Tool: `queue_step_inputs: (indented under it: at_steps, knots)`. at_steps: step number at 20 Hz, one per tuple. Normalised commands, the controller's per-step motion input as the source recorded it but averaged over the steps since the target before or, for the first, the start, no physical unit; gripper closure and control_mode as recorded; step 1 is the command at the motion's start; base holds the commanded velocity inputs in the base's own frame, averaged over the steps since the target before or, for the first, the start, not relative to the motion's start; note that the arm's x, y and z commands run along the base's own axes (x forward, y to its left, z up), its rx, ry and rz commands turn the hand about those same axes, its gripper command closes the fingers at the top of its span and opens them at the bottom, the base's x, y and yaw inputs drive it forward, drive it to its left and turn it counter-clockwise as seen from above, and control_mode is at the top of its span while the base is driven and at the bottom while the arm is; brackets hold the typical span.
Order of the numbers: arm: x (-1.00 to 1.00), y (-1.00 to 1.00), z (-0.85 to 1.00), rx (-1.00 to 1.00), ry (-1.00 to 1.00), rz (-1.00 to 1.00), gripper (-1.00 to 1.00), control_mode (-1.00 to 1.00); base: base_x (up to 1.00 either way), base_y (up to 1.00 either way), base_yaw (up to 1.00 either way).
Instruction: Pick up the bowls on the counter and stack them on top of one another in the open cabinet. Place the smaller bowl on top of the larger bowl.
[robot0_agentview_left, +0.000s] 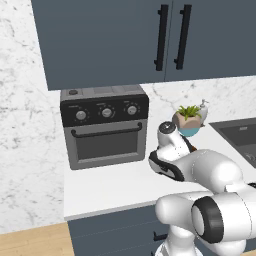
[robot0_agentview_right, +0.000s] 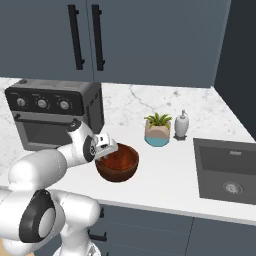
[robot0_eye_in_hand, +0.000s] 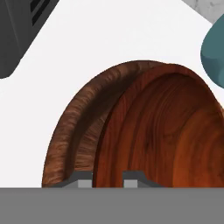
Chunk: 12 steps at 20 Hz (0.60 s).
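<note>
**Gripper pinched on the rim of the smaller bowl, inside the larger bowl on the counter**

The right base view shows what the left base view hides: the larger bowl (robot0_agentview_right: 117, 162) sits on the counter (robot0_agentview_right: 165, 175) between the toaster oven (robot0_agentview_right: 52, 117) and the sink (robot0_agentview_right: 227, 167), with the gripper (robot0_agentview_right: 106, 150) at the rim of the smaller bowl inside it. In the left base view the arm covers the bowl; there the plant pot (robot0_agentview_left: 189, 121) and soap dispenser (robot0_agentview_left: 203, 111) stand behind the arm, and the 2 black bar handles of the wall cabinets (robot0_agentview_left: 100, 40) hang above.

The hand view looks down the smaller bowl's wall: the 2 fingertips (robot0_eye_in_hand: 84, 179) sit close together astride the rim, 1 outside on the dark wood, 1 inside on the glossy reddish surface, so the jaws are nearly closed and clamped on the rim. The larger bowl holds the smaller one, and the sink basin looks bare.

Whether the smaller bowl rests in the larger one or is slightly raised cannot be told. The sink is cut off at the frame edge.
</note>
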Motion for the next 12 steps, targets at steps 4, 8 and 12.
queue_step_inputs:
  at_steps: [4,8,12]
  knots:
    - [0.00,0.00,0.04,0.00,0.00,0.00,-1.00,-1.00,0.00,0.00,0.00]
    - [0.00,0.00,0.40,0.00,-0.08,0.00,-1.00,-1.00,0.00,0.00,0.00]
    - [-0.16,0.00,0.52,0.00,-0.17,0.00,-1.00,-1.00,0.00,0.00,0.00]
